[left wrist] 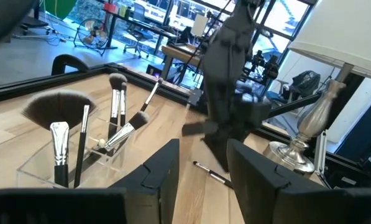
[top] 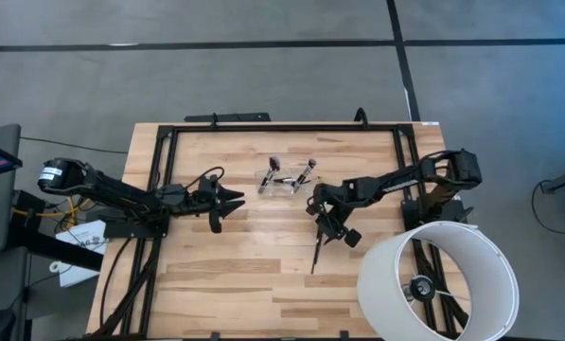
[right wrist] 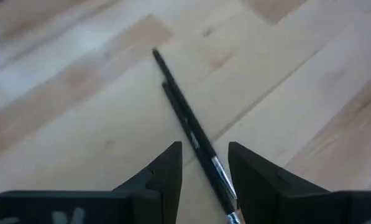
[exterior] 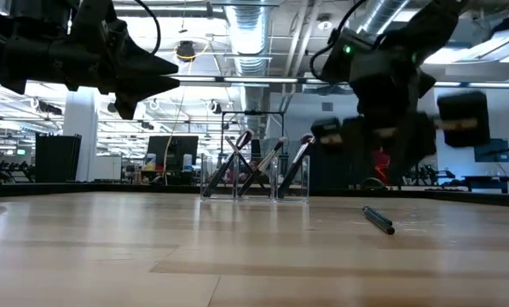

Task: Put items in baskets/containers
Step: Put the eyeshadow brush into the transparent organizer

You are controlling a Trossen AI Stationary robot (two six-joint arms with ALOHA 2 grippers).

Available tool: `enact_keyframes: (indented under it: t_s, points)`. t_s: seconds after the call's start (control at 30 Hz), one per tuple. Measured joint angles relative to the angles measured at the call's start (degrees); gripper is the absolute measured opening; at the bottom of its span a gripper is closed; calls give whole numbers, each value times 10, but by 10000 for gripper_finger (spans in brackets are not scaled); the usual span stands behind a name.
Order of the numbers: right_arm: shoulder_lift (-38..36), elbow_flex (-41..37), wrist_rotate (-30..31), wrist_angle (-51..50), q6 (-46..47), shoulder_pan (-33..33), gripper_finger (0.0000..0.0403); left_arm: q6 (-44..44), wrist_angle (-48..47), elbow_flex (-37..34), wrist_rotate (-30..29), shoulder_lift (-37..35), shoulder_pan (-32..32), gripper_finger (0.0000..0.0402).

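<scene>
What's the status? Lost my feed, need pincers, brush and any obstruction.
Right pincer open, above the two brushes lying on the table. Left pincer open, waiting beside the clear holder. Nothing blocking the brushes.

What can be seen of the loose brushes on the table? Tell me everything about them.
The two loose brushes are thin, each with a dark handle and a silvery ferrule toward one end. They lie flat side by side on the wooden table, apart from the clear holder. The right gripper hangs over them, open, fingers either side; no contact is visible.
</scene>
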Motion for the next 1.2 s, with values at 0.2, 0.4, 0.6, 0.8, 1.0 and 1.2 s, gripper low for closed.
enact_keyframes:
  t_s: [0.2, 0.4, 0.6, 0.8, 1.0, 1.2]
  points:
    - [54, 1, 13, 6, -33, 5, 122, 0, 0, 0, 6, 0, 0, 131]
    - [67, -1, -3, 55, -32, -15, 122, 0, 0, 0, 6, 0, 0, 131]
    - [83, 0, -18, 74, -32, -30, 122, 26, 0, 0, 6, 0, 0, 131]
    - [136, 4, -43, 139, -33, -14, 122, 30, 0, 0, 6, 0, 0, 131]
    - [142, 1, -28, 192, -38, -5, 101, 30, 0, 0, 6, 0, 0, 131]
    - [147, 0, -23, 209, -37, -5, 16, 30, 0, 0, 7, 0, 0, 131]
